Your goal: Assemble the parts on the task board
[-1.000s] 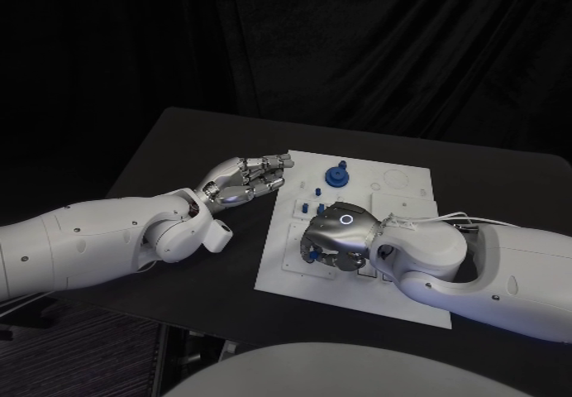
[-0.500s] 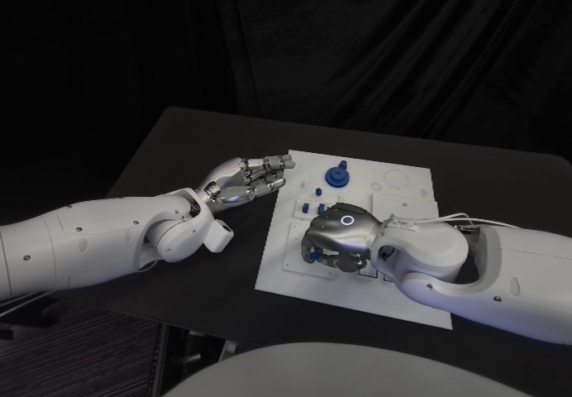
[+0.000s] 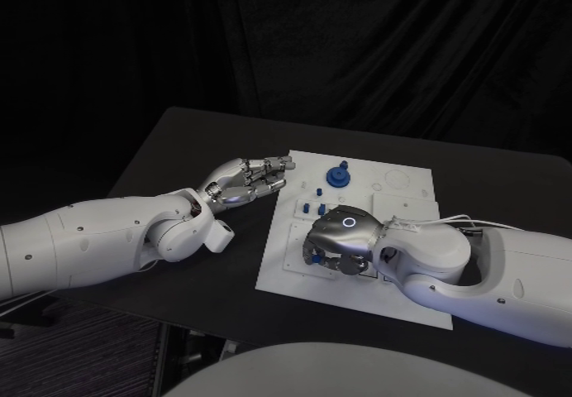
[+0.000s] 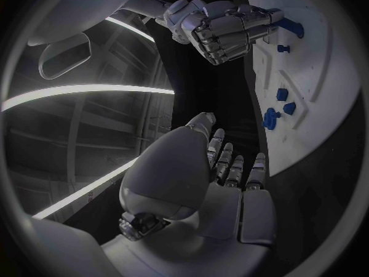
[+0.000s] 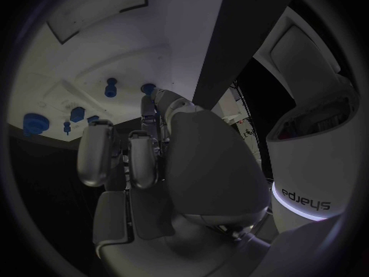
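Though hidden under the right hand (image 3: 340,240) overhead, blue parts (image 5: 111,87) in wrist view

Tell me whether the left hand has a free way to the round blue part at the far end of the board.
Probably yes. The left hand hovers at the task board's left edge, fingers apart, holding nothing. Nothing stands between it and the round blue part; the right hand works nearer the robot.

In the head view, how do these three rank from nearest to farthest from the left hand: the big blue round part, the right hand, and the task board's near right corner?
From the left hand:
1. Big blue round part, on the far part of the task board, just past its left edge.
2. Right hand, over the board's left middle, nearer the robot.
3. Near right corner, at the board's opposite end, beneath the right arm.
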Motion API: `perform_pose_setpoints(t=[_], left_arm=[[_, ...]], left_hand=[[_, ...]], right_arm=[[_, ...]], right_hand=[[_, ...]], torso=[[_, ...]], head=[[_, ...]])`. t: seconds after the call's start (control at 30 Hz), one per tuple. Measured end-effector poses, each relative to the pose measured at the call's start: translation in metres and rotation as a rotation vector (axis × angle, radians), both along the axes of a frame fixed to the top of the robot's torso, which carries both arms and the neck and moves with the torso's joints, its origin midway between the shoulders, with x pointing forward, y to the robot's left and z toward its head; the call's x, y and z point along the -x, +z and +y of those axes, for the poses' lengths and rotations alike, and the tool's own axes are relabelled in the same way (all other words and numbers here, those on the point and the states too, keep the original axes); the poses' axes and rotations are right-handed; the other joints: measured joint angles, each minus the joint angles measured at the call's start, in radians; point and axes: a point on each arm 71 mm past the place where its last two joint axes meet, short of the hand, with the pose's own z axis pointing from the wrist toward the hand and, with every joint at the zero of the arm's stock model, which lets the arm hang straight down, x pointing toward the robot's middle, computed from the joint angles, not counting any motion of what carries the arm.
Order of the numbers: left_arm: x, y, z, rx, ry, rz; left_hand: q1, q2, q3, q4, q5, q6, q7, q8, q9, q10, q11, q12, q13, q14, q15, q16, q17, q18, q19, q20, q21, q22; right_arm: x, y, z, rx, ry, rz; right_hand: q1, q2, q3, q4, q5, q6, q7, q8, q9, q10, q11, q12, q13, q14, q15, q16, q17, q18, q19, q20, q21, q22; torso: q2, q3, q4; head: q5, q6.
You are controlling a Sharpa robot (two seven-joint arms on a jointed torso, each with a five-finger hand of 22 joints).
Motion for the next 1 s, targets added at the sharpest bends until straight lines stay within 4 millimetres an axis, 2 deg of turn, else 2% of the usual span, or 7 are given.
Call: perform_pose_setpoints(t=[0.33,0.53,0.77,0.87,0.93,1.0], left_arm=[[0.0000,-0.0010,-0.0002,-0.004,0.000,0.007],[0.0000,-0.0015,-0.0005,-0.006,-0.001,0.010],[0.0000,-0.0020,-0.0011,-0.007,-0.004,0.015],[-0.0001,-0.0022,-0.0017,-0.008,-0.006,0.016],[-0.0002,-0.0024,-0.0022,-0.008,-0.008,0.018],[-0.0002,-0.0027,-0.0026,-0.008,-0.009,0.019]], left_hand=[[0.000,0.000,0.000,0.000,0.000,-0.003,0.003,0.000,0.000,0.000,0.000,0.000,0.000,0.000,0.000,0.000,0.000,0.000,0.000,0.000,0.000,0.000],[0.000,0.000,0.000,0.000,0.000,-0.003,0.003,0.000,0.000,0.000,0.000,0.000,0.000,0.000,0.000,0.000,0.000,0.000,0.000,0.000,0.000,0.000],[0.000,0.000,0.000,0.000,0.000,-0.003,0.003,0.000,0.000,0.000,0.000,0.000,0.000,0.004,0.004,0.000,0.001,0.000,0.000,0.000,0.000,0.003],[0.000,0.000,0.000,0.000,0.000,-0.003,0.003,0.000,0.000,0.000,0.000,0.000,0.000,0.004,0.004,0.000,0.001,0.000,0.000,0.000,0.000,0.003],[0.000,0.000,0.000,0.000,0.000,-0.003,0.003,0.000,0.000,0.000,0.000,0.000,0.000,0.004,0.004,0.000,0.001,0.000,0.000,0.000,0.000,0.004],[0.000,0.000,0.002,-0.002,0.000,-0.003,0.003,0.000,0.000,0.000,0.000,0.000,0.000,0.004,0.004,0.004,0.001,0.000,0.000,0.000,0.000,0.004]], right_arm=[[0.0008,-0.0004,-0.0006,0.006,-0.003,0.014],[-0.0011,-0.0015,-0.0002,0.011,-0.008,0.018],[-0.0022,-0.0020,0.0014,0.014,-0.009,0.021],[-0.0027,-0.0021,0.0022,0.015,-0.009,0.021],[-0.0030,-0.0023,0.0027,0.017,-0.010,0.022],[-0.0033,-0.0025,0.0031,0.019,-0.011,0.023]], right_hand=[[-0.005,0.005,-0.001,-0.001,-0.011,0.000,0.000,-0.004,0.000,-0.003,-0.003,-0.014,0.002,0.000,0.000,0.000,-0.002,0.000,0.000,0.000,-0.004,0.000],[-0.008,0.008,-0.001,-0.001,-0.014,-0.006,0.006,-0.006,-0.001,-0.008,-0.001,-0.020,0.000,0.000,0.000,-0.004,-0.008,0.000,-0.004,0.004,-0.013,0.000],[-0.011,0.011,0.001,-0.004,-0.014,-0.017,0.017,-0.026,-0.004,-0.017,0.008,-0.031,0.000,0.000,0.000,-0.012,-0.018,0.000,-0.014,0.007,-0.029,0.000],[-0.011,0.011,0.002,-0.004,-0.014,-0.034,0.028,-0.040,-0.009,-0.025,0.015,-0.042,0.000,0.003,0.003,-0.019,-0.024,0.000,-0.018,0.011,-0.041,0.000],[-0.022,0.014,0.004,-0.007,-0.015,-0.056,0.033,-0.055,-0.015,-0.036,0.022,-0.049,-0.001,0.002,0.013,-0.022,-0.031,0.000,-0.022,0.014,-0.048,0.000],[-0.036,0.017,0.004,-0.007,-0.034,-0.075,0.040,-0.069,-0.021,-0.057,0.027,-0.062,-0.003,-0.006,0.020,-0.035,-0.047,0.000,-0.037,0.019,-0.072,0.000]], torso=[[0.001,0.0006,0.0008],[0.001,0.0005,0.0007],[0.000,0.0001,0.0006],[0.000,0.0000,0.0006],[0.000,-0.0002,0.0007],[0.000,-0.0002,0.0007]], head=[[0.001,0.000],[0.002,0.000],[0.002,0.000],[0.000,0.000],[0.000,0.000],[0.000,0.000]])
